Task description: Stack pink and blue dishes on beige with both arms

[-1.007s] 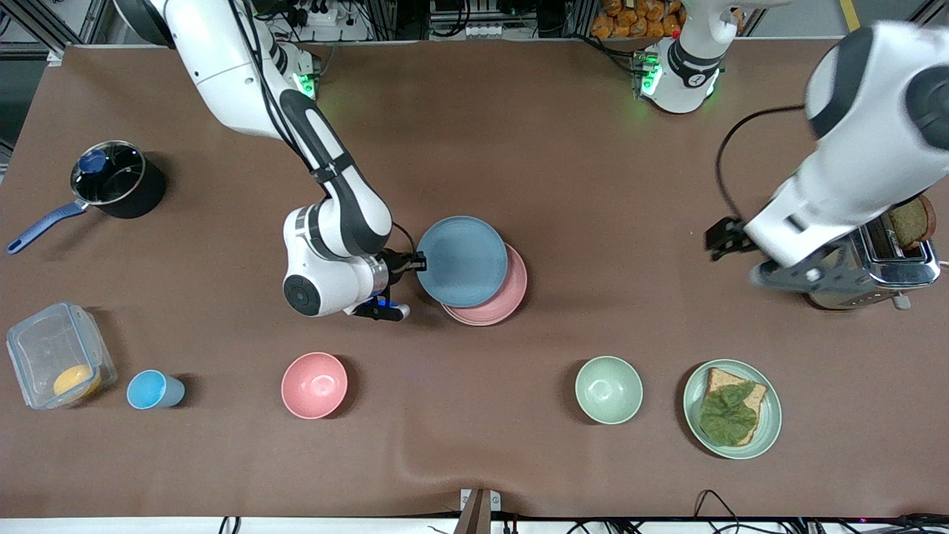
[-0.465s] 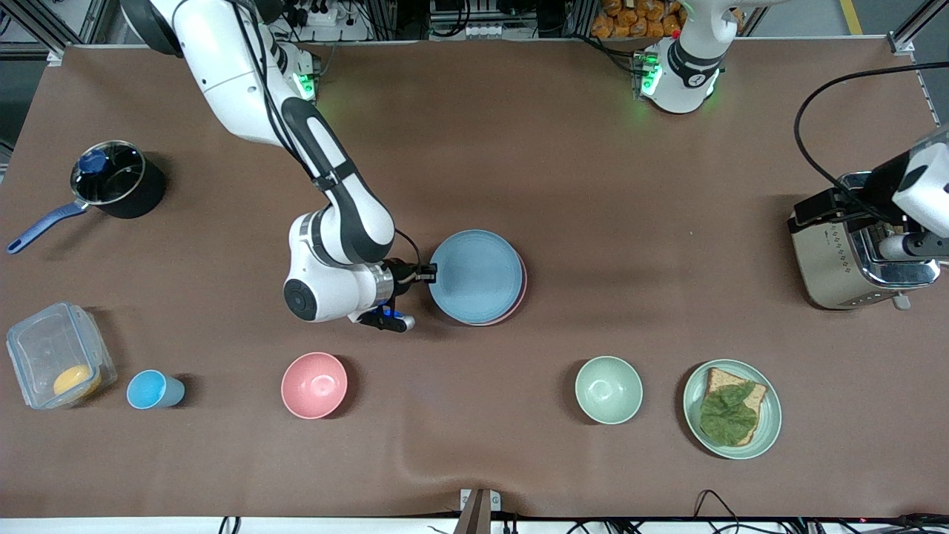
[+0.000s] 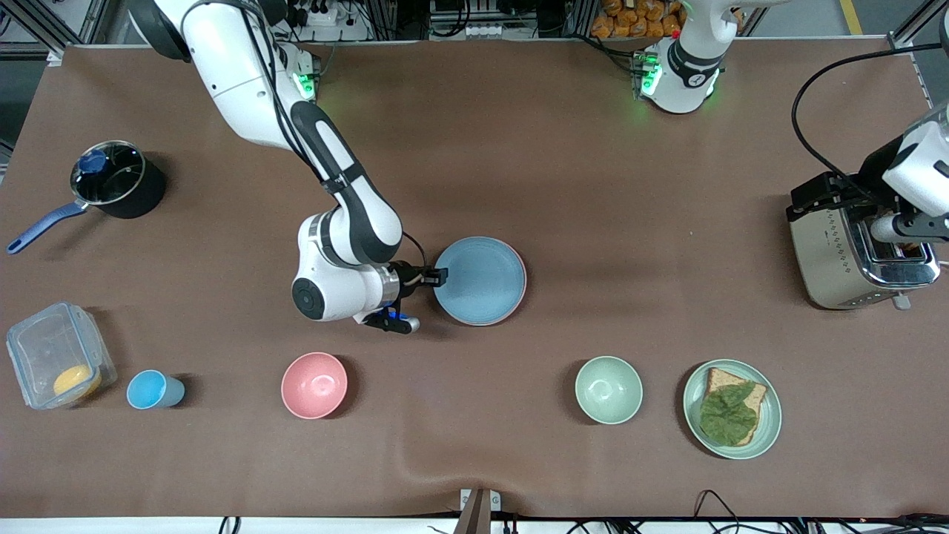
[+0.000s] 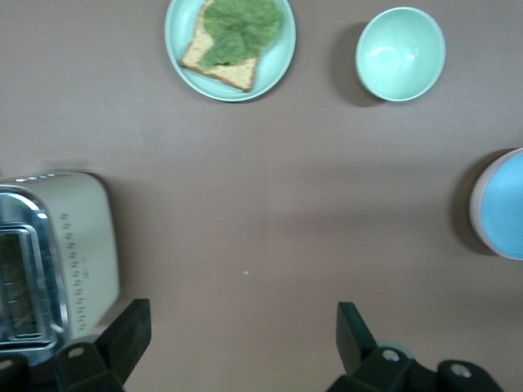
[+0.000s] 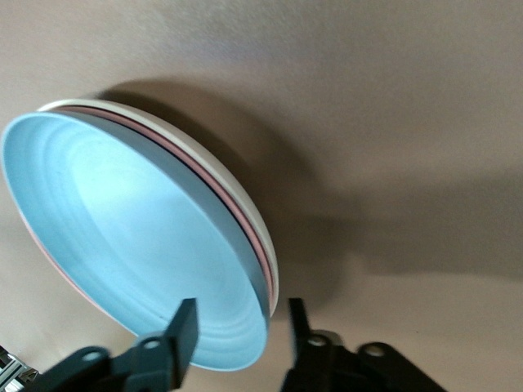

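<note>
The pastel blue plate [image 3: 480, 280] lies on top of the stack in the middle of the table. Only a sliver of the pink plate [image 3: 524, 279] shows under it in the front view, and the beige plate is hidden there. The right wrist view shows the blue plate [image 5: 122, 229] over the pink rim [image 5: 243, 222] and the beige rim [image 5: 189, 152]. My right gripper [image 3: 437, 278] [image 5: 241, 327] stands open astride the blue plate's rim, one finger over its inside and one outside it. My left gripper [image 3: 908, 233] [image 4: 241, 343] waits open and holds nothing, over the toaster.
A toaster [image 3: 845, 256] stands at the left arm's end. A green bowl [image 3: 609, 389], a green plate with bread and a leaf [image 3: 732, 409], a pink bowl [image 3: 314, 385], a blue cup [image 3: 152, 389] and a clear box [image 3: 55, 354] lie nearer the front camera. A pot [image 3: 118, 178] stands farther back.
The right gripper brought the blue plate down squarely onto the pink one, covering it, and its fingers now stand apart. The left arm swung away to the toaster.
</note>
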Robot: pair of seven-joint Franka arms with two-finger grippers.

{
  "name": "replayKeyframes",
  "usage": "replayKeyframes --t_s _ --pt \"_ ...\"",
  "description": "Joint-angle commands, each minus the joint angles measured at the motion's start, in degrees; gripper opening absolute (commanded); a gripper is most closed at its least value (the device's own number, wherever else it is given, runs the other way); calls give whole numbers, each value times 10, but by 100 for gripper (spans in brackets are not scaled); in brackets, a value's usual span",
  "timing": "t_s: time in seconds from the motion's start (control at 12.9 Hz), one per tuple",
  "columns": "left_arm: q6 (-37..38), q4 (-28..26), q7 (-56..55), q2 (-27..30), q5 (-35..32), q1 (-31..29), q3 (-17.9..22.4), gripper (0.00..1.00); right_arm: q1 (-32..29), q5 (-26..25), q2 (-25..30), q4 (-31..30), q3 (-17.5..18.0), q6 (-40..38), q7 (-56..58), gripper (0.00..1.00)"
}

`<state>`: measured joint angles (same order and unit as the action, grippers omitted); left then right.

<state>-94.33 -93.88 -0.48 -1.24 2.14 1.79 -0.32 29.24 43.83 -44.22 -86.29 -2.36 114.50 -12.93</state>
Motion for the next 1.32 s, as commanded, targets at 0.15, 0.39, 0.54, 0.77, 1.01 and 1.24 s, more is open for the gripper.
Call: replayKeyframes --t_s 0.15,0.39,0.54,0.77,1.01,1.24 --pt "-9 -16 -3 12 -28 6 1 100 -63 2 13 48 -12 -124 3 100" --pt "-9 -10 -2 12 -29 7 -1 100 -126 -104 36 88 -31 -241 5 100" --pt "-9 -10 4 13 -28 6 -1 100 -162 -181 69 89 -29 -253 28 100" --pt "-8 -10 7 13 -28 1 0 100 -224 -284 99 88 -32 -264 127 100" --pt "-9 -10 6 12 -28 3 -1 100 -267 -337 119 88 -34 -271 187 100" --pt "-9 -10 7 12 -28 2 -1 100 -270 -399 191 52 -35 -261 184 100"
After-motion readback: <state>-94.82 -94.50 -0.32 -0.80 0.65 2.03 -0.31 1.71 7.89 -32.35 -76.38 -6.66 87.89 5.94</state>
